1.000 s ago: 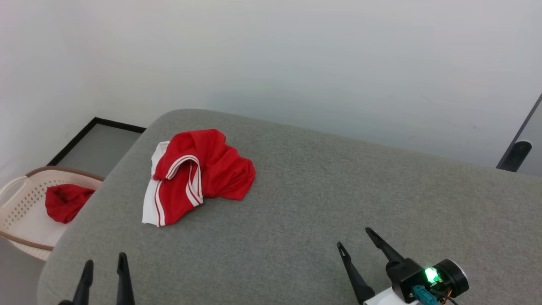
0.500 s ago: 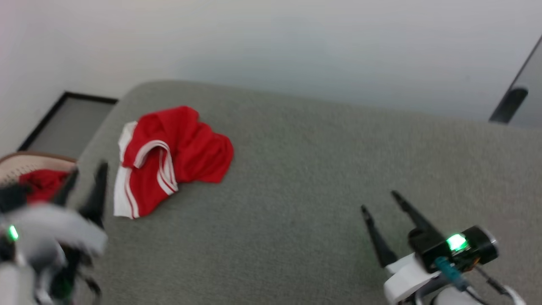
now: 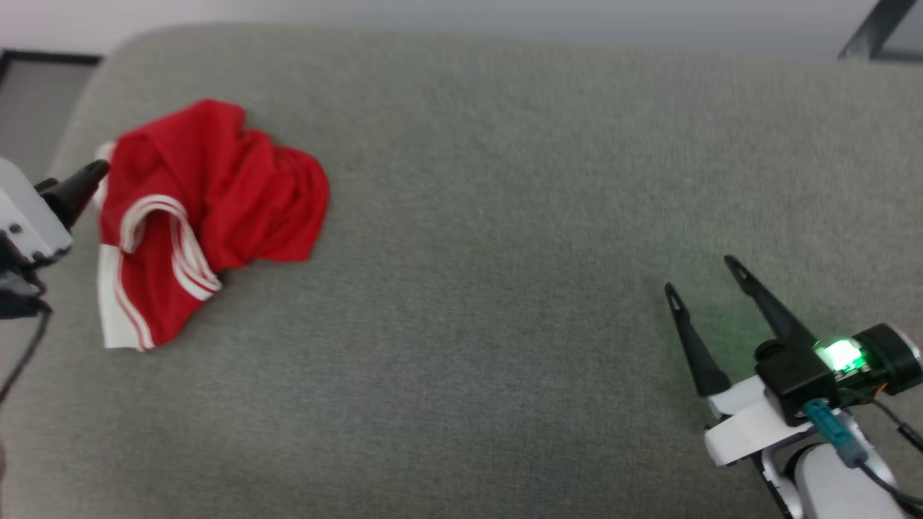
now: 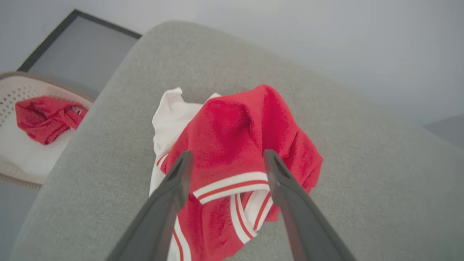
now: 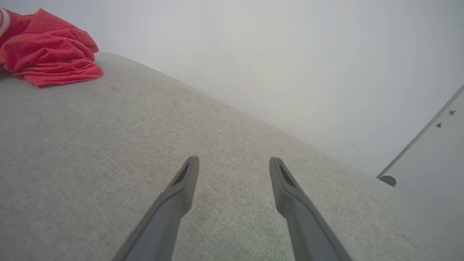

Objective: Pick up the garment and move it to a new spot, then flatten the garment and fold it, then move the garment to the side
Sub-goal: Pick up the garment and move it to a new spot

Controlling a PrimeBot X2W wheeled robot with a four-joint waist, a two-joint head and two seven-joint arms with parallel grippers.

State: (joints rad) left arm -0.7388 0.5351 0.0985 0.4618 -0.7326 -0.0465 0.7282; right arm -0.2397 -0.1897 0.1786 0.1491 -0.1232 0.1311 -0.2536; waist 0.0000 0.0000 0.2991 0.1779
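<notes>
Red crumpled jersey shirt [image 3: 216,194], white striped trim, lies heaped at left end of grey upholstered surface [image 3: 505,252]. Pick-up step: your left tool [image 4: 228,156], spread, aims at it; next, lower and pinch. Right tool [image 3: 703,275] spread, idle.

Carrier: grey upholstered surface [image 3: 505,252] — woven, felt-like cover, rounded at the far-left corner, edges curving softly downward, smooth and unwrinkled from the middle across to the right side.

Lying directly on it, near that rounded corner: one garment [image 3: 209,194], crumpled in a loose heap. Red body bunched and folded over itself, creased on top. White sleeve cloth at the left edge of the heap. White-and-red striped trim looping across the front, then running down the near side. Near end spread flat against the cover, finished with a white band. Right-hand part — a rounded red lobe, resting flat on the grey weave.
</notes>
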